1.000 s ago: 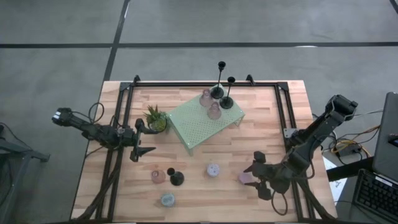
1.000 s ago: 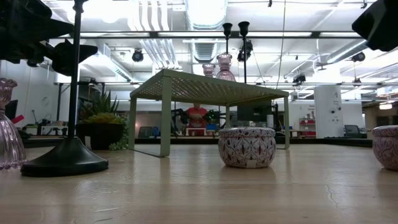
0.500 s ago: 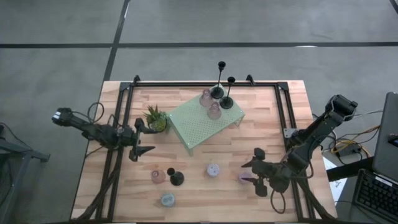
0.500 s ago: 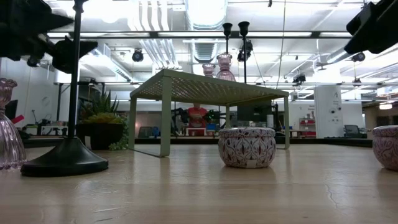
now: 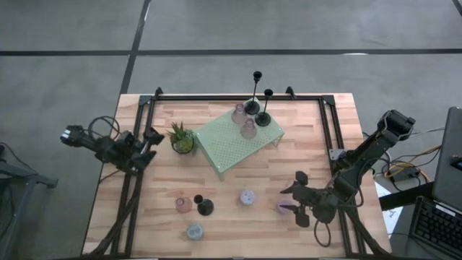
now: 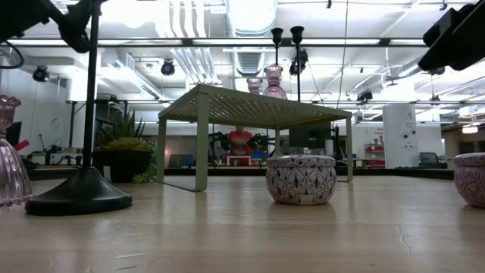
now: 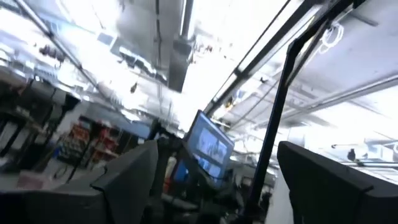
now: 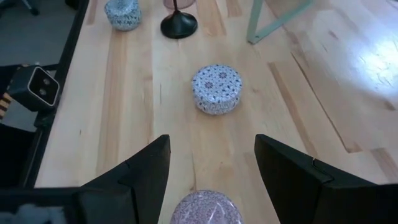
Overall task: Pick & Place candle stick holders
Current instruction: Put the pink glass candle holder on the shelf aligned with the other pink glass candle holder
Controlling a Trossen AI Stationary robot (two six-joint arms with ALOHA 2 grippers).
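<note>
Two slim black sticks and two pinkish glass cups stand on the pale green stand. On the table near the front stand a glass cup, a black stick, a blue puck, a patterned puck and a pink puck. My right gripper is open, slanting down, with its fingers well above the pink puck. My left gripper is open at the table's left edge, tipped upward at the ceiling.
A small spiky green plant sits just left of the stand, close to my left gripper. A black frame runs along the table's far edge and sides. Bare wood lies between the stand and the front row of holders.
My left gripper has tipped upward and drawn back toward the table's left edge, rising from over the wood near the plant; its fingers stay apart. The holders have not moved.
</note>
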